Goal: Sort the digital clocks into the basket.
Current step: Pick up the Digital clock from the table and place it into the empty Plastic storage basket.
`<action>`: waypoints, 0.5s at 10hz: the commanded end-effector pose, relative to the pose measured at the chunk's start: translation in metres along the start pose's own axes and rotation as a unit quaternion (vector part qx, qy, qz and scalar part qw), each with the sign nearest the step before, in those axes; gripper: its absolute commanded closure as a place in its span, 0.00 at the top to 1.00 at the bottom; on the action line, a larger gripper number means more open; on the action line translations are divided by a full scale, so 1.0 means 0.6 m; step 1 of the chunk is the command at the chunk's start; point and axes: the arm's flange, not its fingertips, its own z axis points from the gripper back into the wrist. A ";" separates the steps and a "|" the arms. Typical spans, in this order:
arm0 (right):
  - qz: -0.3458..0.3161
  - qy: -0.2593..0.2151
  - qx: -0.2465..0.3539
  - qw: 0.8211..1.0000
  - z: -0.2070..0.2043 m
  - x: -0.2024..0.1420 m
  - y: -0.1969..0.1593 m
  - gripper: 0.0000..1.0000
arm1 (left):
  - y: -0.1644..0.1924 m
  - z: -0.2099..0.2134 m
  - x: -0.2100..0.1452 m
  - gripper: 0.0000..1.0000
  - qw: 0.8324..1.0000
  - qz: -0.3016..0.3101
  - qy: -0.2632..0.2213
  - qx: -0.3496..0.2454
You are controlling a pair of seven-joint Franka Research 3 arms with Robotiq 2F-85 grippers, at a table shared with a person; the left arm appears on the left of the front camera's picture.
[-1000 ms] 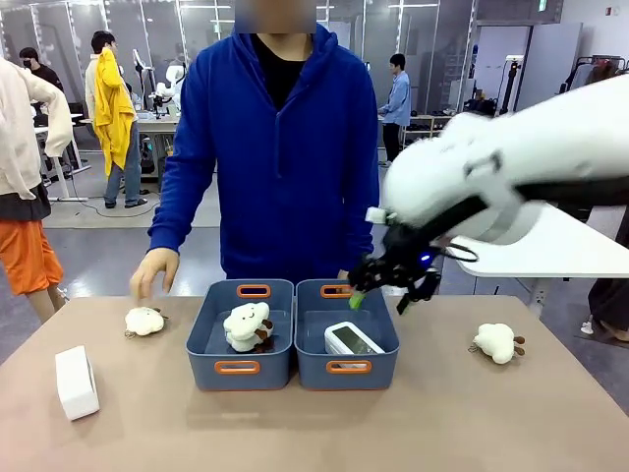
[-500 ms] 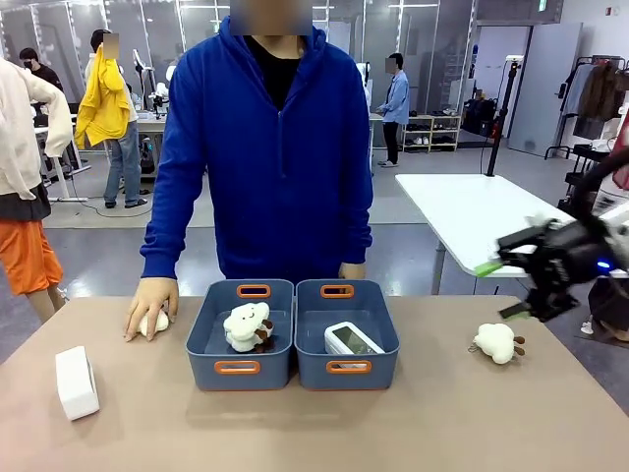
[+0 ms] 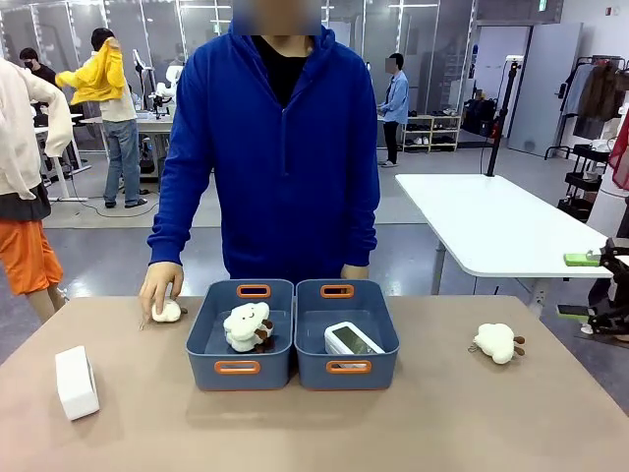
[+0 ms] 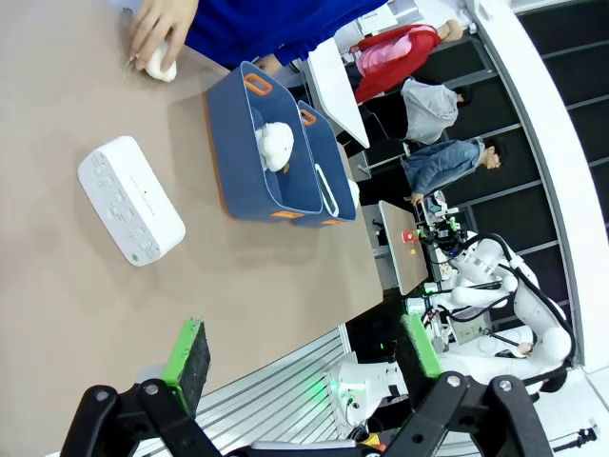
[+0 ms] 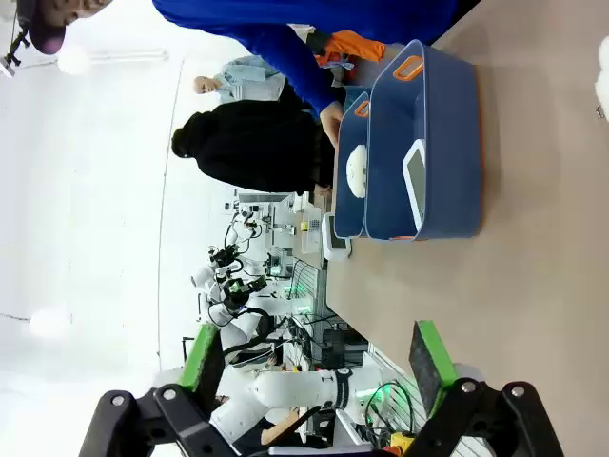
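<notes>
At the lower left of the front view, one digital clock (image 3: 77, 382) sits on the table (image 3: 442, 423). It looks like a rigid, light, smooth plastic slab, probably best pinched across its narrow sides. The other clock (image 3: 352, 339) lies in the centre-right basket (image 3: 313, 374). The left gripper (image 4: 303, 348) and right gripper (image 3: 588, 285) have jaws wide apart, empty.

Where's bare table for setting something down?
Bare: the table in front of both bins; between white clock and left bin; between right bin and plush toy. Crowded: beside left bin's far corner, where a hand covers a small toy.
</notes>
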 end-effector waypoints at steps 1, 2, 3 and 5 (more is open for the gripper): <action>-0.012 0.034 -0.046 0.998 -0.025 0.010 0.023 1.00 | 0.000 0.002 0.000 1.00 1.000 -0.007 0.000 -0.009; -0.012 0.034 -0.046 0.998 -0.025 0.010 0.023 1.00 | 0.000 0.002 0.000 1.00 1.000 -0.007 0.000 -0.009; -0.012 0.034 -0.046 0.998 -0.025 0.010 0.023 1.00 | 0.000 0.000 0.000 1.00 1.000 0.000 0.000 0.000; -0.012 0.034 -0.046 0.998 -0.025 0.010 0.023 1.00 | -0.060 -0.060 0.020 1.00 0.987 0.047 0.069 0.138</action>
